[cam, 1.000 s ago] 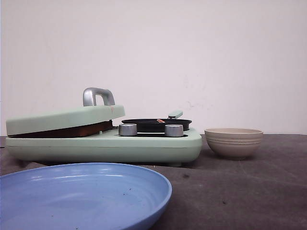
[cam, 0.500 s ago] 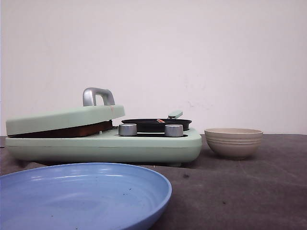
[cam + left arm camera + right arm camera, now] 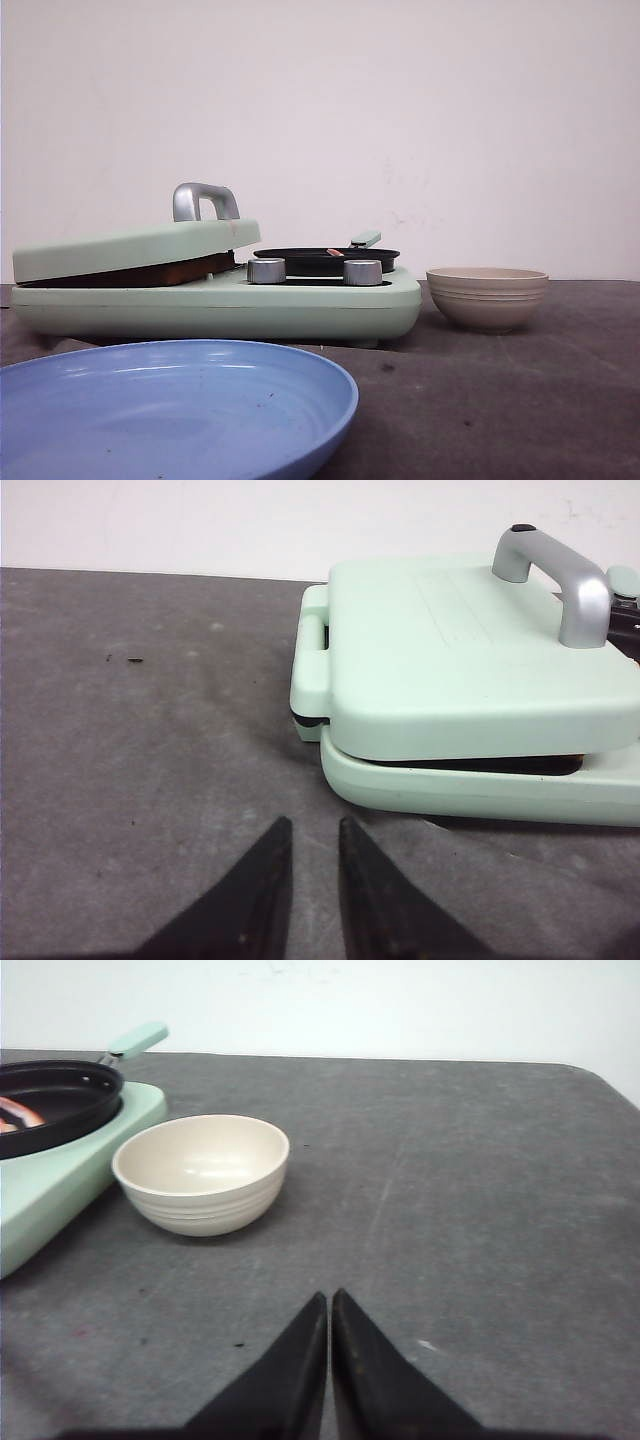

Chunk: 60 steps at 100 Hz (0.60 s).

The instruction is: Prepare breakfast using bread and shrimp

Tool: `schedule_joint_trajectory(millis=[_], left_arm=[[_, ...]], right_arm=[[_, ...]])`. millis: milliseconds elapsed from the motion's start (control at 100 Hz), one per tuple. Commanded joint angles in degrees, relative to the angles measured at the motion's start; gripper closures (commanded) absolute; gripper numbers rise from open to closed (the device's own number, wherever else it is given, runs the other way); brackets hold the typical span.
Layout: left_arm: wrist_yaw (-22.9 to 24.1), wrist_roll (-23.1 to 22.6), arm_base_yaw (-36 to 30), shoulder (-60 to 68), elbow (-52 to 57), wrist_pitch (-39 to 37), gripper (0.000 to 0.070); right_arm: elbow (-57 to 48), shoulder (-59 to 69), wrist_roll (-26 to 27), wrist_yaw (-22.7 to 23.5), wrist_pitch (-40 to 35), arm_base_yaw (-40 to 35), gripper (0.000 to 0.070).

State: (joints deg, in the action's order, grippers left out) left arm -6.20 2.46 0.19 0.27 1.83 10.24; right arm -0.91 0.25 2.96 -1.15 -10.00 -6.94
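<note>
everywhere dark grey table [image 3: 520, 400], pale wall [image 3: 400, 100]

A: What shows of the robot itself?
B: Only the two tools. The left tool [image 3: 312, 825] has two matte black fingers tapering to points.
A: And the right?
B: The right tool [image 3: 329, 1298] looks the same: black, wedge-shaped, smooth, no markings or screws visible.

Pale green breakfast maker [image 3: 300, 305] with a smooth, satin plastic-looking shell — its handle [image 3: 205, 200] and two knobs [image 3: 266, 270] look like brushed metal. Beside it, a cream bowl [image 3: 487, 297], glossy and ridged. Before it, a shiny blue plate [image 3: 180, 400]. Beneath, matt grey felt-like table [image 3: 480, 1180].
</note>
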Motion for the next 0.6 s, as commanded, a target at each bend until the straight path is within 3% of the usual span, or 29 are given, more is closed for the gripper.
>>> schedule_joint_trajectory(millis=[0, 590], left_arm=[[-0.22, -0.46, -0.04, -0.09, -1.01, 0.26, 0.07], [-0.22, -0.46, -0.04, -0.09, -1.01, 0.26, 0.07]], right_arm=[[0.24, -0.04, -0.59, -0.2, -0.59, -0.02, 0.07], [0.22, -0.04, -0.61, 2.64, 0.98, 1.2, 0.07]])
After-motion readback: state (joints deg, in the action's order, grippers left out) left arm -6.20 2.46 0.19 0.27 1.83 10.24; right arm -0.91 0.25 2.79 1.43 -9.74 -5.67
